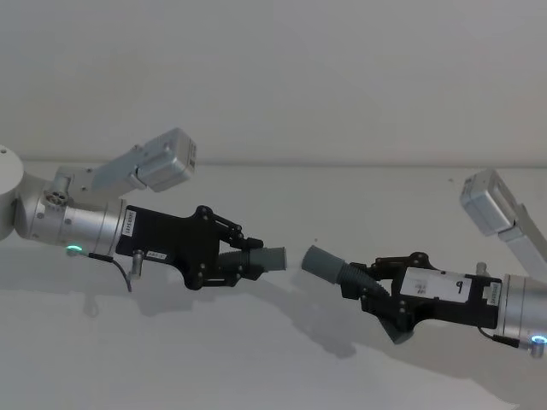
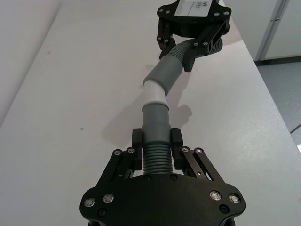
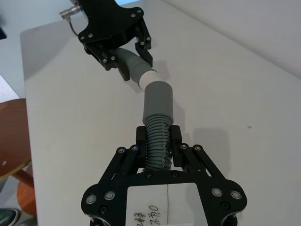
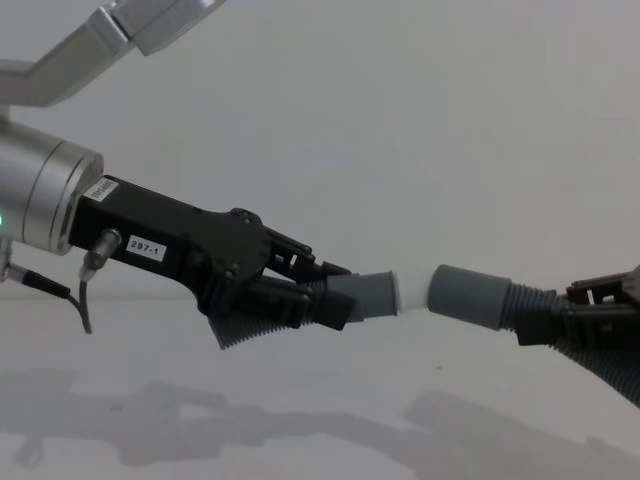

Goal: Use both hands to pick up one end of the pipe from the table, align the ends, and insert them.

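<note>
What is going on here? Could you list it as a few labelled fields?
Left hand: shut on a dark grey ribbed hose piece with a narrow white-tipped cuff
Right hand: shut on a second ribbed hose piece with a wider plain grey sleeve
Ends: facing each other above the white table, close but not inserted
Alignment: slightly angled

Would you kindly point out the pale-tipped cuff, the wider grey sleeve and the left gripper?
pale-tipped cuff [image 4: 385, 294], chest view, grey barrel.
wider grey sleeve [image 4: 468, 295], chest view, mid-barrel.
left gripper [image 4: 335, 290], chest view, between fingertips.
</note>
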You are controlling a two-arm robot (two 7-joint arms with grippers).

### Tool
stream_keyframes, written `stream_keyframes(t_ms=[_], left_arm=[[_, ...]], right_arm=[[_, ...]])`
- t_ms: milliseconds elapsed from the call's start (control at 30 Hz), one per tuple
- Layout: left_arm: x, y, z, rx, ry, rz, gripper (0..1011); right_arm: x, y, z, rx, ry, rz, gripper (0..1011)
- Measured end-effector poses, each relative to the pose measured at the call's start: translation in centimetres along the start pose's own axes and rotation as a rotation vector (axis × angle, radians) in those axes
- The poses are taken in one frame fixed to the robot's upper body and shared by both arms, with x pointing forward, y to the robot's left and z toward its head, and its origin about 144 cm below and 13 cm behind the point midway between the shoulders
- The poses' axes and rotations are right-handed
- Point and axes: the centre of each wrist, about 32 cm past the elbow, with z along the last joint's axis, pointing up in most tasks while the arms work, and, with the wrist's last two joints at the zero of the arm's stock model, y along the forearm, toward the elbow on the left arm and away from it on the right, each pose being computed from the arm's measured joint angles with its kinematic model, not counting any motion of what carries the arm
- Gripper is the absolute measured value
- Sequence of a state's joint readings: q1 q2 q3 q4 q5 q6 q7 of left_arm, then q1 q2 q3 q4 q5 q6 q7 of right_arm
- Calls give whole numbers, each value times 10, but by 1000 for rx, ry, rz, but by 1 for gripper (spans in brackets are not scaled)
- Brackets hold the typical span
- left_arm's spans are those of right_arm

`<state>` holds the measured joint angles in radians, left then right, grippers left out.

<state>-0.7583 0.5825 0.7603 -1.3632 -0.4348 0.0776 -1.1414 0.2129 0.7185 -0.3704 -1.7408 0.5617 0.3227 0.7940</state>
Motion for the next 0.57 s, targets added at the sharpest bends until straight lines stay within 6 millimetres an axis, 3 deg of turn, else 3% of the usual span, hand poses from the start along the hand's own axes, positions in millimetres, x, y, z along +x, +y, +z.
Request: stream_keyframes(t_ms=[567], left_arm=[[2, 2, 2, 11, -15, -27, 347]], right_arm=[[0, 0, 3, -9, -9, 31, 289]])
